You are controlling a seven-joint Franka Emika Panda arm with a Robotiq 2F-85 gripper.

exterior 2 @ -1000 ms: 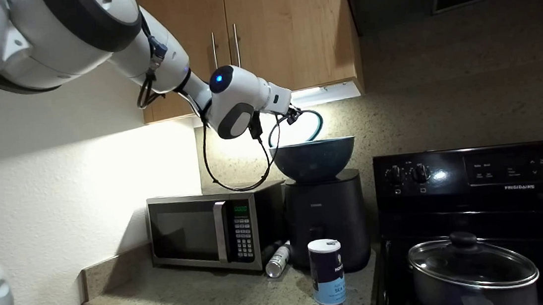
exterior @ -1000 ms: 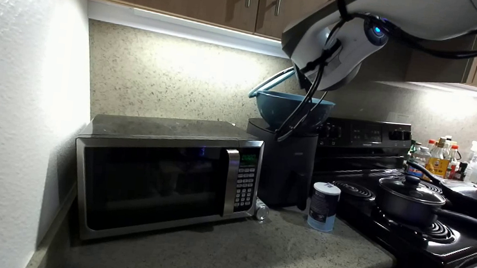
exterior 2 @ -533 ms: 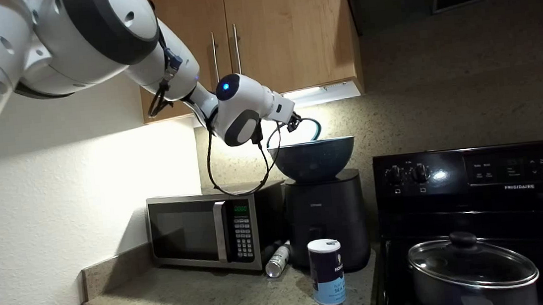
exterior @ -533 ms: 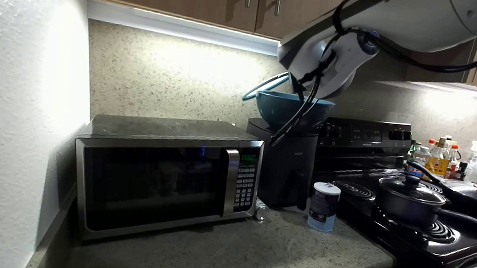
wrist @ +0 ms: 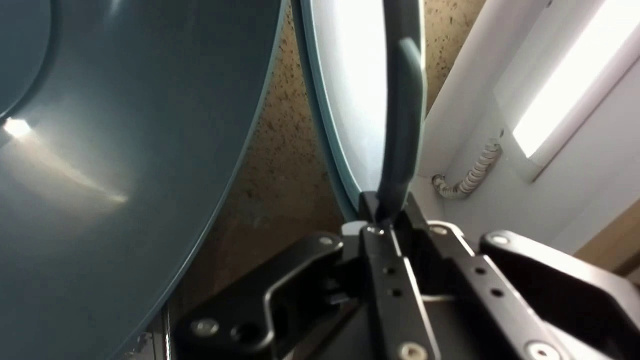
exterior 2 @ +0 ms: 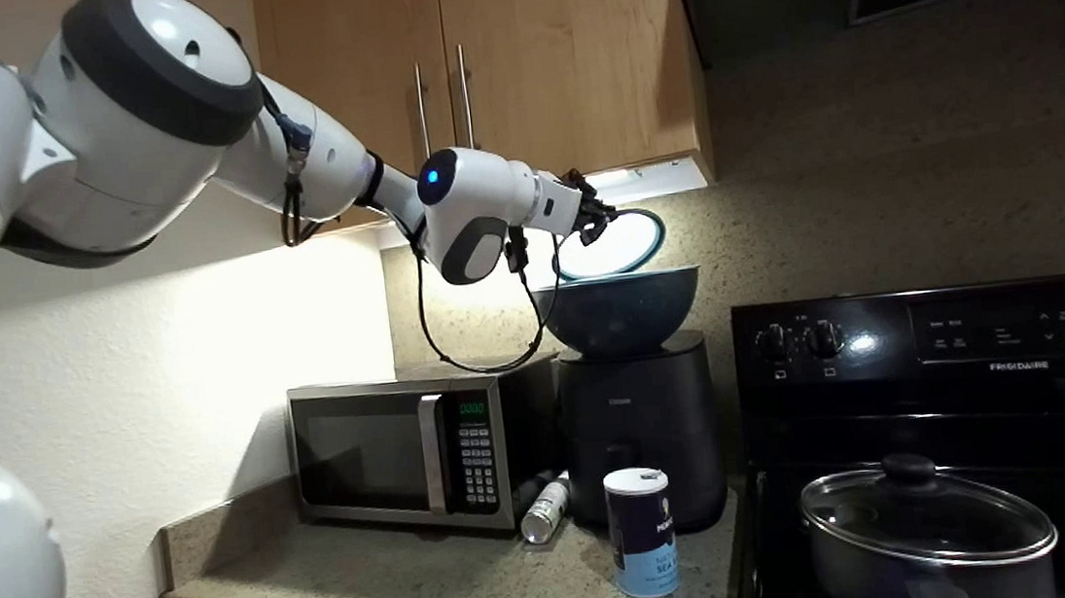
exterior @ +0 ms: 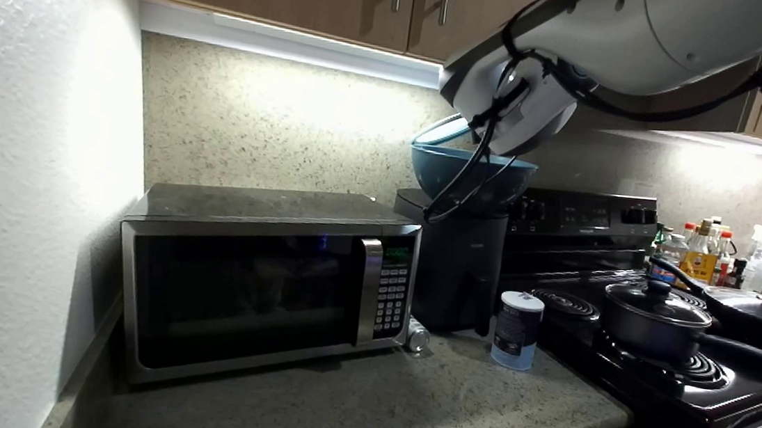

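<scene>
My gripper (wrist: 389, 210) is shut on the edge of a round lid with a blue rim (wrist: 327, 107) and a pale centre. In an exterior view the lid (exterior 2: 613, 244) stands tilted up behind and above a large blue bowl (exterior 2: 620, 315), with my gripper (exterior 2: 601, 221) at its upper left. The bowl's smooth inside (wrist: 140, 150) fills the left of the wrist view. Lid and bowl rims run close together at the top there; whether they touch I cannot tell. In an exterior view the arm hides my fingers, while part of the lid (exterior: 446, 129) shows.
The bowl sits on a black air fryer (exterior 2: 637, 416), beside a microwave (exterior 2: 400, 448). A salt canister (exterior 2: 642, 535) and a lying bottle (exterior 2: 545, 511) are on the counter (exterior 2: 404, 585). Cabinets (exterior 2: 567, 51) with a lit under-cabinet lamp (wrist: 565, 85) hang close above. A lidded pot (exterior: 653, 324) stands on the stove.
The arm has shifted sideways and turned a little, carrying the lid. The lid has moved right and turned more face-on in an exterior view. The bowl has shifted very slightly right in both exterior views.
</scene>
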